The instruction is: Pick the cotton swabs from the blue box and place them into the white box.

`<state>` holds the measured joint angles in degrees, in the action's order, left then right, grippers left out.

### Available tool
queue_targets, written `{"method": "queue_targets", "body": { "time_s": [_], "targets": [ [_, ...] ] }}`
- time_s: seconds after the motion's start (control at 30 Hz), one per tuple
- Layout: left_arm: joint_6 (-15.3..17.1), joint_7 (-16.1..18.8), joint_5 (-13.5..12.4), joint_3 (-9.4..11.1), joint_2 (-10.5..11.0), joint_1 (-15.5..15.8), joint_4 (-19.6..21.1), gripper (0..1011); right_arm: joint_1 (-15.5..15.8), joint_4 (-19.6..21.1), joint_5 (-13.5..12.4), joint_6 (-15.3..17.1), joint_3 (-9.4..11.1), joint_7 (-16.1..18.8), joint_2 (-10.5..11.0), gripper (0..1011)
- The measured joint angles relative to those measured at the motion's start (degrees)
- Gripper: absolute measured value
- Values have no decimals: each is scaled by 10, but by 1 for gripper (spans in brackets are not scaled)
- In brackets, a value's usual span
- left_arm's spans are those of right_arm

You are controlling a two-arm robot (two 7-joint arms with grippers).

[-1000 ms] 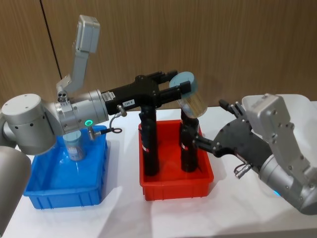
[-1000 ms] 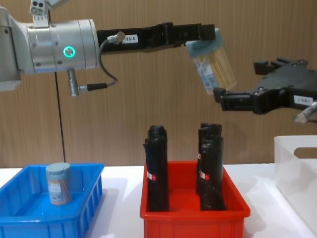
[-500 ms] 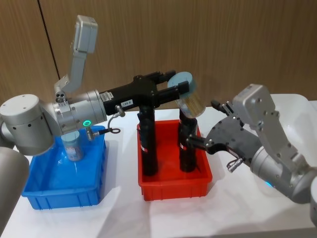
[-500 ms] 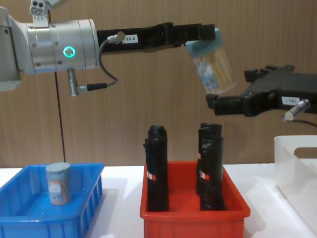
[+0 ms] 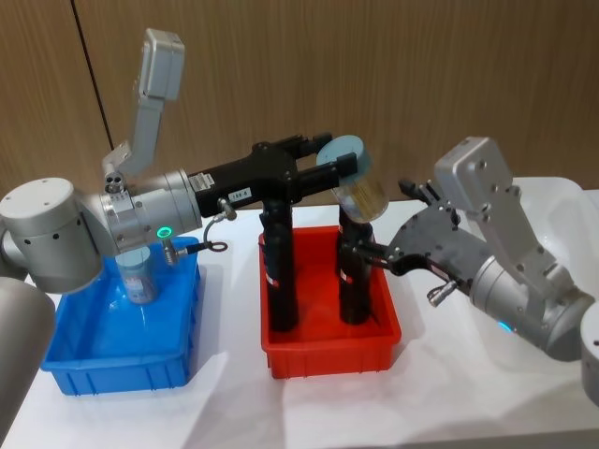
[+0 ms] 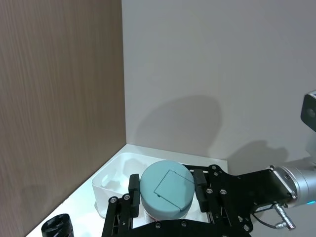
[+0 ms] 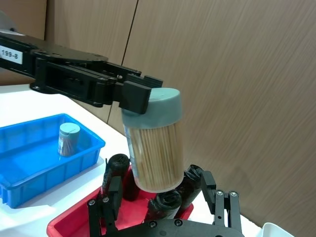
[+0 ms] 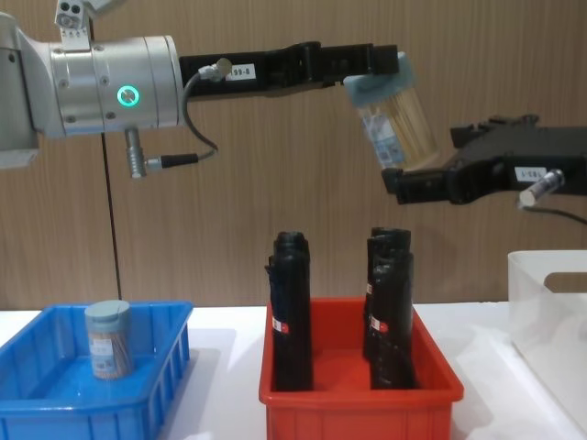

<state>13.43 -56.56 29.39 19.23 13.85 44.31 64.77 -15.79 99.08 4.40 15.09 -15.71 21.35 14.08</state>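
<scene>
aloft, left tool (image 8: 374, 73) grips clear cylindrical cotton swabs (image 8: 400, 128).

tbl (image 5: 234, 412) white | L: blue box (image 5: 122, 372) | mid: red bin (image 5: 332, 354) | R: white box (image 8: 537, 312)

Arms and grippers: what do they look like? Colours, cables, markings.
The left arm and right arm are silver-grey with rounded joints. The left gripper and right gripper are black with flat parallel fingers and small white number labels. The left wrist has a glowing green ring and a looping grey cable.
</scene>
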Motion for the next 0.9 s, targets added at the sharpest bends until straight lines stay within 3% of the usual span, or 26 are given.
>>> {"method": "queue_targets", "body": {
  "time_s": [0.4,0.9],
  "targets": [
    [0,0,0,0,0,0,0,659,-15,-11,-2,8,4,8,-1,1002],
    [0,0,0,0,0,0,0,659,-33,-22,-33,35,5,53,-5,1002]
  ]
}}
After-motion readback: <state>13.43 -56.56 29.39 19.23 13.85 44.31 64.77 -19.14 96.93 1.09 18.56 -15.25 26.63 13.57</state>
